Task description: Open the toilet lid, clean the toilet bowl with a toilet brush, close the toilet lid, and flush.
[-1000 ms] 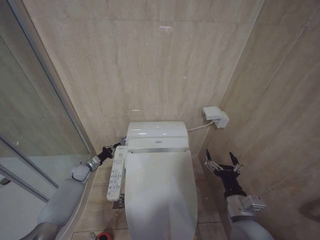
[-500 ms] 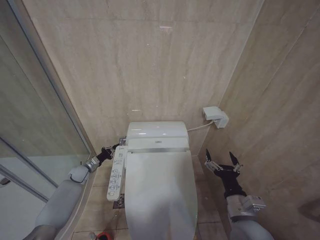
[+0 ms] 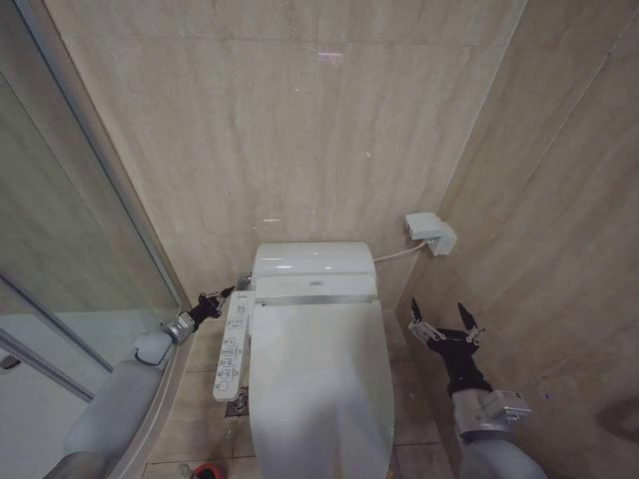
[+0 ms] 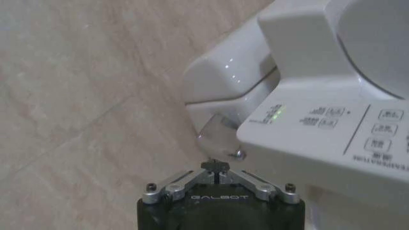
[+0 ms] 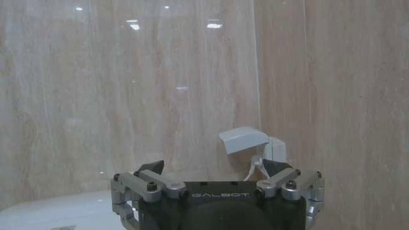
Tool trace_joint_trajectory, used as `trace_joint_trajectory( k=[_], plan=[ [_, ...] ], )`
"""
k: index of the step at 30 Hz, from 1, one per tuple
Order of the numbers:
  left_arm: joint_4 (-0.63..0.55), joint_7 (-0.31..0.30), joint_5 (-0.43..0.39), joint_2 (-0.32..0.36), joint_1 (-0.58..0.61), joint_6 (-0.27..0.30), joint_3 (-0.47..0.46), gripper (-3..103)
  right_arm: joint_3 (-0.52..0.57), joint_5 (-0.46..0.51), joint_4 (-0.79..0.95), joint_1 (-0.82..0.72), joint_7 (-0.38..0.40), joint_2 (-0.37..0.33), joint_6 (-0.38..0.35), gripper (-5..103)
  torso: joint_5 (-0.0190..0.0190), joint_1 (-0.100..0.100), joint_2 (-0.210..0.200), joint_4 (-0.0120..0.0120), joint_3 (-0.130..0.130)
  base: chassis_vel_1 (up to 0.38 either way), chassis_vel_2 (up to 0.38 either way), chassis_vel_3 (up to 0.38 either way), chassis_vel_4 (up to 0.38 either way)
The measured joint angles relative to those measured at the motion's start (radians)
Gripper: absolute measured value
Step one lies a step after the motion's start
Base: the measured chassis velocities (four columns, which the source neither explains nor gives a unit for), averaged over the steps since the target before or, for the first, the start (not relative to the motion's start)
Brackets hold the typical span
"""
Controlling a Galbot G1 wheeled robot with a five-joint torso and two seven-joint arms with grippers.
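"GALBOT" in small light capitals on the black body of the left gripper (image 4: 217,166), left wrist view; same "GALBOT" mark on the black body of the right gripper (image 5: 217,168), right wrist view. Toilet control panel (image 4: 332,139) has printed button labels and a line of caps along its edge, all too small and blurred to read. Head view: panel (image 3: 233,345) legends also illegible

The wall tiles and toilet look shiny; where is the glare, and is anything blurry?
Head view: soft ceiling-light reflections on the wall tiles and closed toilet lid. Right wrist view: bright spots high on the tiles. Left wrist view: the control panel is soft-focused, its labels hard to read.
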Motion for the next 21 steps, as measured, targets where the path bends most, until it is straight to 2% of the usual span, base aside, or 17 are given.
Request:
trace_joint_trajectory(
  k=[5, 9, 13, 14, 16, 18, 20, 21],
  plan=[
    [-0.003, -0.002, -0.008, 0.0, 0.042, 0.0, -0.048, 0, 0.0, 0.0, 0.0, 0.0, 0.0, 0.0, 0.0, 100, -0.0001, 0.0, 0.0, 0.0002, 0.0, 0.0, 0.0, 0.0, 0.0],
    [-0.025, -0.016, -0.045, 0.001, 0.09, -0.001, -0.105, 0, 0.0, 0.0, 0.0, 0.0, 0.0, 0.0, 0.0, 100, -0.0002, 0.0, 0.0, 0.0006, 0.0, 0.0, 0.0, 0.0, 0.0],
    [-0.08, -0.08, -0.12, -0.002, 0.136, 0.008, -0.159, 0, 0.0, 0.0, 0.0, 0.0, 0.0, 0.0, 0.0, 100, -0.0001, 0.0, 0.0, 0.0, 0.0, 0.0, 0.0, 0.0, 0.0],
    [-0.08, -0.08, -0.12, -0.002, 0.136, 0.008, -0.159, 0, 0.0, 0.0, 0.0, 0.0, 0.0, 0.0, 0.0, 100, -0.0001, 0.0, 0.0, 0.0, 0.0, 0.0, 0.0, 0.0, 0.0],
    [-0.124, -0.158, -0.178, -0.003, 0.161, 0.027, -0.181, 0, 0.0, 0.0, 0.0, 0.0, 0.0, 0.0, 0.0, 100, 0.0, 0.0, 0.0, 0.0, 0.0, 0.0, 0.0, 0.0, 0.0],
    [-0.136, -0.176, -0.192, -0.003, 0.167, 0.032, -0.185, 0, 0.0, 0.0, 0.0, 0.0, 0.0, 0.0, 0.0, 100, 0.0, 0.0, 0.0, 0.0, 0.0, 0.0, 0.0, 0.0, 0.0],
    [-0.202, -0.235, -0.257, 0.003, 0.199, 0.073, -0.195, 0, 0.0, 0.0, 0.0, 0.0, 0.0, 0.0, 0.0, 100, 0.0001, 0.0, 0.0, 0.0001, 0.0, 0.0, 0.0, 0.0, 0.0],
    [-0.202, -0.235, -0.257, 0.003, 0.199, 0.073, -0.195, 0, 0.0, 0.0, 0.0, 0.0, 0.0, 0.0, 0.0, 100, 0.0001, 0.0, 0.0, 0.0001, 0.0, 0.0, 0.0, 0.0, 0.0]
  ],
)
